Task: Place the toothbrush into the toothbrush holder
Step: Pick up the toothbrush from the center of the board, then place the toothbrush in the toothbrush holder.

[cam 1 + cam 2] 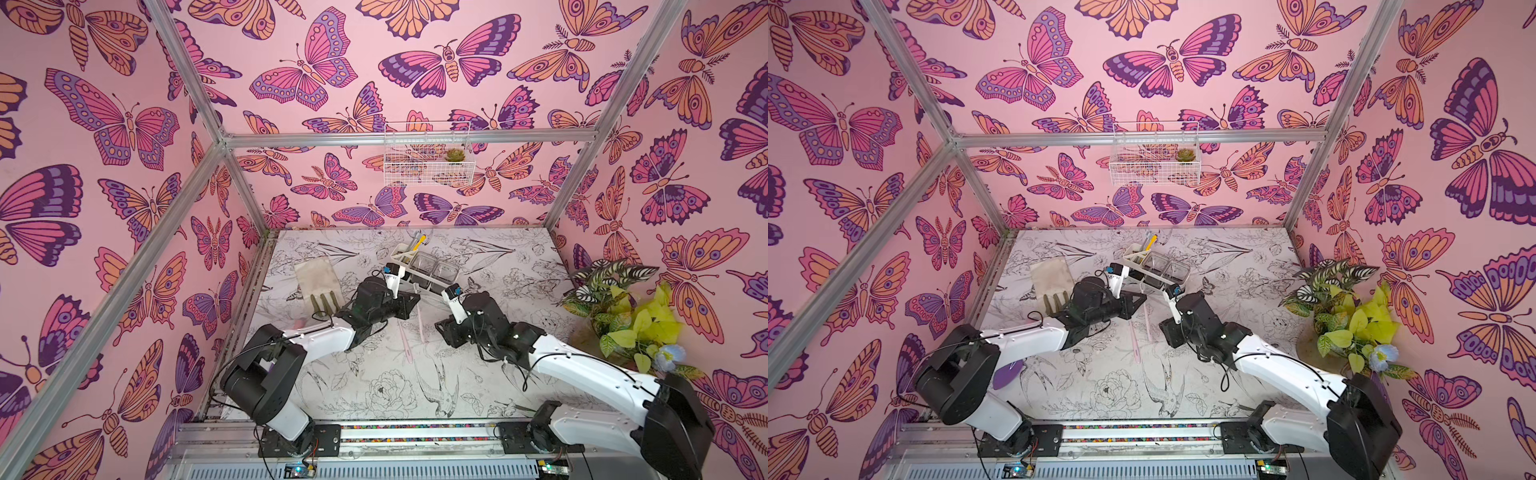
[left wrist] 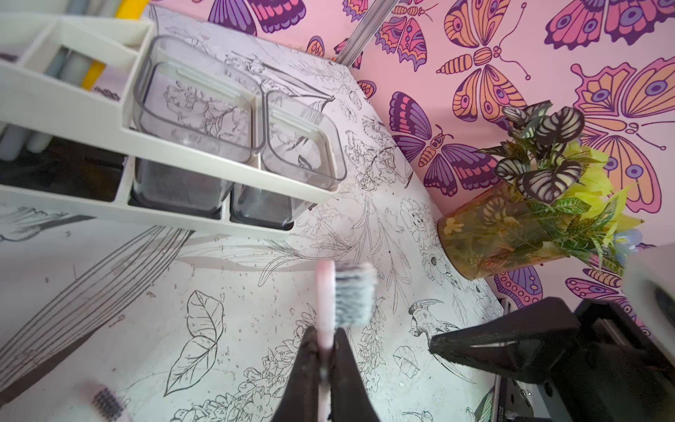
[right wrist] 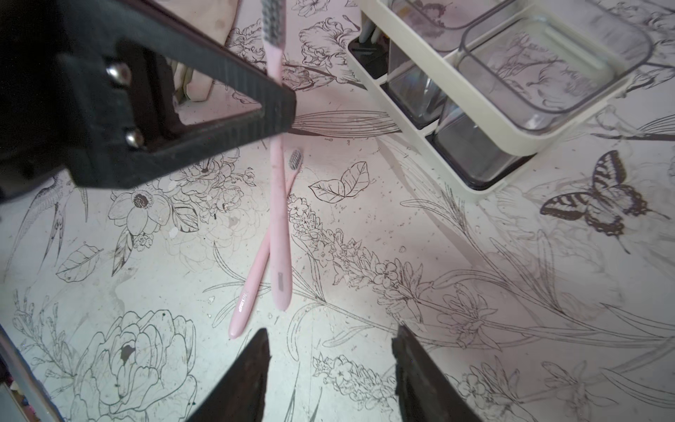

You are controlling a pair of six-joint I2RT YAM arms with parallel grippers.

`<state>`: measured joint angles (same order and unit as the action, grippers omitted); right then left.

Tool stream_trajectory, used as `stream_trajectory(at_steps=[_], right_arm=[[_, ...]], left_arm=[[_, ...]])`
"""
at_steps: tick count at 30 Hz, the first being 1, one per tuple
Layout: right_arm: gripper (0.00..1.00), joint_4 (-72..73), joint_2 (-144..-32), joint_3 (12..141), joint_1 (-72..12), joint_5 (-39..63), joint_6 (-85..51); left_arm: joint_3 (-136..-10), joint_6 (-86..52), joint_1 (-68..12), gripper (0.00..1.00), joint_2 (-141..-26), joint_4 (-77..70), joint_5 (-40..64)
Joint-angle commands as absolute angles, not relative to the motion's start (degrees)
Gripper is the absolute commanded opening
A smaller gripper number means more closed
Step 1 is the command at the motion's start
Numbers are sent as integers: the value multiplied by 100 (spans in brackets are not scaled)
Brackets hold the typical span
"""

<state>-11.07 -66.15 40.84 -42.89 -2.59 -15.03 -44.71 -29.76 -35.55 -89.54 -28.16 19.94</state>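
the left gripper point(image 2: 325, 338) has its two black fingers pressed together on the thin neck of the pink plastic toothbrush point(image 2: 352, 296), just behind the grey bristle head; the long handle hangs down from the fingers toward the table. the right gripper point(image 3: 330, 339) stands partly open, its fingers clearly apart with nothing between them. under the held handle a second pink toothbrush point(image 3: 252, 281) lies flat on the white table with black flower drawings point(image 3: 475, 292). beyond the left fingertips, near but not touching the brush, stands the white rectangular plastic toothbrush holder point(image 2: 219, 162), with two clear-grey square cups point(image 2: 197, 98) and yellow and grey sticks point(image 2: 91, 76) in its divided end.
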Motion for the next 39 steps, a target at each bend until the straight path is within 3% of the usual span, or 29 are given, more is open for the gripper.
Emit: stream_trajectory(at_steps=[1,13,25,32,39], right_arm=[[61,-1410,-6248,3901,-4255,-592,-1593],[95,-2019,-5413,3368,-4139,-1342,-1960],[97,-2288,-5334,3304,-3800,-1193,-1995],[97,-2242,-5344,3244,-3461,-959,-2062],[97,-2133,-5154,3066,-3367,-751,-2105]], left_arm=[[-4633,-2569,-3543,0,-8586,-2388,1787],[-5005,-1727,-3542,0,-7886,-1610,1278],[-5632,-1166,-3539,0,-7911,-1328,736],[-6343,-319,-3536,0,-8521,-1334,455],[-6558,632,-3537,0,-9324,-2446,228]])
